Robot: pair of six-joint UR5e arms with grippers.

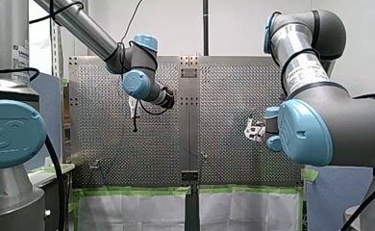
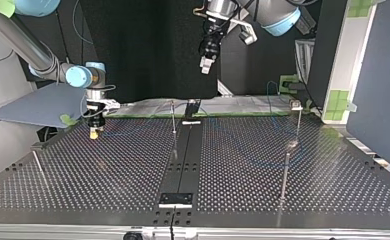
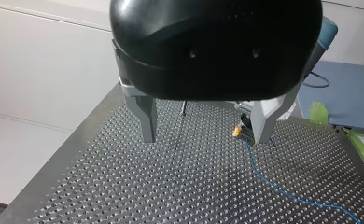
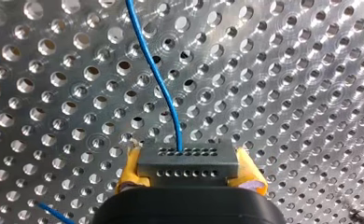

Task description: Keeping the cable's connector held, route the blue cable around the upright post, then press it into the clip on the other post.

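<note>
My right claw (image 2: pixel 95 132), at the top view's middle left, is clenched on the grey connector (image 4: pixel 188 161), blue cable (image 4: pixel 159 79) trailing across the table (image 2: pixel 108 175), my left claw (image 3: pixel 203 137) released overhead; I'd grip firmly and sweep low around the centre post (image 2: pixel 173 120).

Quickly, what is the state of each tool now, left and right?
Left tool: open, holding nothing.
Right tool: closed on the connector of the blue cable.
</note>
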